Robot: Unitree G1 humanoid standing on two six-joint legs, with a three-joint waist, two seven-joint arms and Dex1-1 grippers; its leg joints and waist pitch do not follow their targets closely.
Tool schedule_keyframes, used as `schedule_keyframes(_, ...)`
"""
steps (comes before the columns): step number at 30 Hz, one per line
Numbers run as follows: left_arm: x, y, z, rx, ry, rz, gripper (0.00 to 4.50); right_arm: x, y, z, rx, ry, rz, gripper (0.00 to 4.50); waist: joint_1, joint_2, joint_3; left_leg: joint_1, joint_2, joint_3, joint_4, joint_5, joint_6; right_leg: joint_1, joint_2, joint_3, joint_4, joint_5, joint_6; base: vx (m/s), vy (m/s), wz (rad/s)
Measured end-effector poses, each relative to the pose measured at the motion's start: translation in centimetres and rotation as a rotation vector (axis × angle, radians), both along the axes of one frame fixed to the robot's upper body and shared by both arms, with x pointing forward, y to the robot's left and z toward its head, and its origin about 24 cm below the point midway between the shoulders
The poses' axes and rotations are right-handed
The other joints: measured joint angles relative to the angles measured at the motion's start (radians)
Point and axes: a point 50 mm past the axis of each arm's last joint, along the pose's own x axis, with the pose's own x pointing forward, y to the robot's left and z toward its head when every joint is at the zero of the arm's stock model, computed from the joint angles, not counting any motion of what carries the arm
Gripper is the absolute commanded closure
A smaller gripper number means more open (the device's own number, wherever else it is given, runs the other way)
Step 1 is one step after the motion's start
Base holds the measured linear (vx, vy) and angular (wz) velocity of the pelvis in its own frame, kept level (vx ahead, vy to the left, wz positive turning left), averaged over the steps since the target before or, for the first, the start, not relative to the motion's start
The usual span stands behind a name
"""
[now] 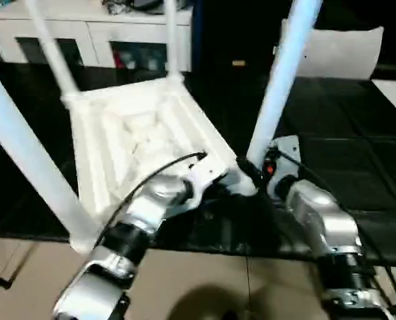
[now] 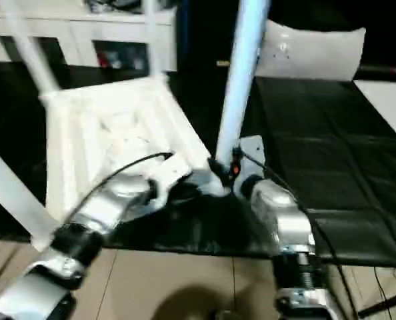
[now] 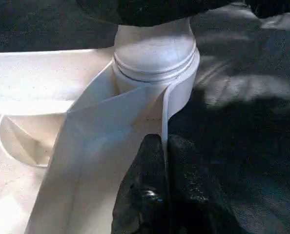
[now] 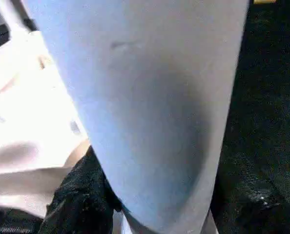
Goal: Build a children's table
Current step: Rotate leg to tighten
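The white children's table top (image 1: 138, 133) lies upside down on a black mat, ribbed underside up. White legs stand up from its corners: one at the near left (image 1: 31, 160), two at the back (image 1: 51, 47) (image 1: 171, 40). My left gripper (image 3: 163, 144) is shut on the thin rim wall of the top, just beside the round corner socket (image 3: 155, 53). A further leg (image 1: 281, 80) rises from that near right corner socket. My right gripper (image 1: 251, 175) holds this leg low down, one black finger (image 4: 81, 195) pressed against the tube (image 4: 150, 107).
A white cabinet (image 1: 85, 30) stands along the back. A white panel (image 1: 338, 50) leans at the back right. The black mat (image 1: 358, 153) stretches to the right of the table top. Tan floor (image 1: 218, 280) lies in front, under my forearms.
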Motion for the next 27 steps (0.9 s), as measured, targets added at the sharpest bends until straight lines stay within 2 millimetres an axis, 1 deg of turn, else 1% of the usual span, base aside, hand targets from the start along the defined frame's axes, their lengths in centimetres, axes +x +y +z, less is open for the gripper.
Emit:
schedule_keyframes(2,0.0,0.0,0.1,-0.001,-0.003,0.001,4.5,0.0,0.1,0.1,0.005,-0.01,0.001,1.74,0.004,0.0,0.0,0.001,-0.002,0.001,0.0,-0.001,0.002,0.0,-0.001,0.004,0.001,0.009,-0.001,0.0,0.0,0.0)
schedule_keyframes(4,0.1,0.0,0.2,-0.004,-0.007,0.002,4.5,0.0,0.3,0.1,0.023,-0.02,0.006,1.44,0.009,0.0,0.0,0.001,-0.003,0.001,-0.003,0.0,0.005,-0.002,-0.001,0.005,0.005,0.009,-0.001,0.0,0.0,0.0)
schedule_keyframes(5,0.1,0.0,0.2,-0.005,-0.009,0.0,4.5,-0.2,0.1,0.2,0.024,-0.028,0.011,1.44,0.013,0.0,0.0,0.001,-0.003,0.001,-0.004,0.001,0.007,-0.004,-0.001,0.007,0.008,0.009,-0.001,0.0,0.0,0.0)
schedule_keyframes(6,0.1,0.1,0.3,-0.005,-0.011,-0.005,4.5,-0.3,-0.1,0.2,0.028,-0.037,0.033,1.3,0.017,0.0,0.0,0.001,-0.003,0.001,-0.005,0.002,0.008,-0.006,0.0,0.008,0.011,0.008,-0.002,0.0,0.0,0.0)
schedule_keyframes(8,0.0,0.2,0.3,-0.005,-0.019,-0.017,4.5,-0.6,-0.3,0.3,0.038,-0.048,0.07,1.11,0.021,0.0,0.0,0.001,-0.003,0.001,-0.008,0.002,0.008,-0.009,0.0,0.008,0.014,0.006,-0.003,0.0,0.0,0.0)
schedule_keyframes(9,0.0,0.5,0.3,-0.002,-0.023,-0.029,4.5,-0.7,-0.5,0.3,0.037,-0.055,0.101,1.11,0.022,0.0,0.0,0.001,-0.002,0.002,-0.008,0.002,0.008,-0.01,0.001,0.008,0.015,0.006,-0.004,0.0,0.0,0.0)
schedule_keyframes(11,-0.2,1.0,0.3,0.003,-0.029,-0.06,4.5,-1.2,-0.9,0.2,0.031,-0.062,0.17,0.83,0.026,0.0,0.0,0.001,-0.001,0.002,-0.009,0.003,0.008,-0.011,0.002,0.008,0.015,0.006,-0.005,0.0,0.0,0.0)
schedule_keyframes(12,-0.3,1.4,0.3,0.007,-0.036,-0.08,4.5,-1.4,-1.1,0.2,0.026,-0.061,0.218,0.76,0.028,0.0,0.0,0.001,-0.001,0.002,-0.009,0.003,0.008,-0.011,0.002,0.008,0.015,0.007,-0.005,0.0,0.0,0.0)
schedule_keyframes(14,-0.4,2.1,0.2,0.013,-0.04,-0.114,4.5,-1.6,-1.6,0.3,0.017,-0.06,0.292,0.72,0.032,0.0,0.0,0.001,-0.001,0.002,-0.008,0.004,0.006,-0.011,0.002,0.008,0.015,0.007,-0.006,0.0,0.0,0.0)
schedule_keyframes(16,-0.7,2.8,0.2,0.024,-0.041,-0.171,4.5,-2.1,-2.5,0.4,0.003,-0.056,0.378,0.42,0.042,0.0,0.0,0.001,-0.001,0.004,-0.008,0.005,0.006,-0.011,0.002,0.01,0.015,0.007,-0.006,0.0,0.0,0.0)
schedule_keyframes(19,-1.1,3.8,0.2,0.039,-0.038,-0.26,4.5,-2.8,-3.1,0.6,-0.019,-0.039,0.526,0.28,0.051,0.0,0.0,0.001,-0.002,0.004,-0.007,0.005,0.006,-0.01,0.002,0.012,0.015,0.007,-0.005,0.0,0.0,0.0)
schedule_keyframes(21,-1.7,4.5,0.3,0.043,-0.027,-0.341,4.5,-3.3,-4.0,0.7,-0.057,-0.008,0.628,0.06,0.057,-0.002,0.001,0.001,-0.002,0.004,-0.007,0.005,0.006,-0.01,0.002,0.013,0.015,0.007,-0.005,0.0,0.0,0.0)
schedule_keyframes(24,-2.2,4.9,0.3,0.044,-0.004,-0.419,4.5,-3.8,-4.4,0.8,-0.069,0.016,0.712,0.06,0.072,-0.004,0.0,0.0,-0.002,0.005,-0.007,0.005,0.006,-0.01,0.002,0.014,0.015,0.007,-0.005,0.0,0.0,0.0)
schedule_keyframes(27,-2.6,5.1,0.4,0.062,0.011,-0.487,4.5,-4.2,-4.0,0.5,-0.077,0.043,0.794,0.06,0.083,-0.004,0.0,0.0,-0.002,0.005,-0.007,0.005,0.006,-0.01,0.002,0.014,0.016,0.007,-0.005,0.0,0.0,0.0)
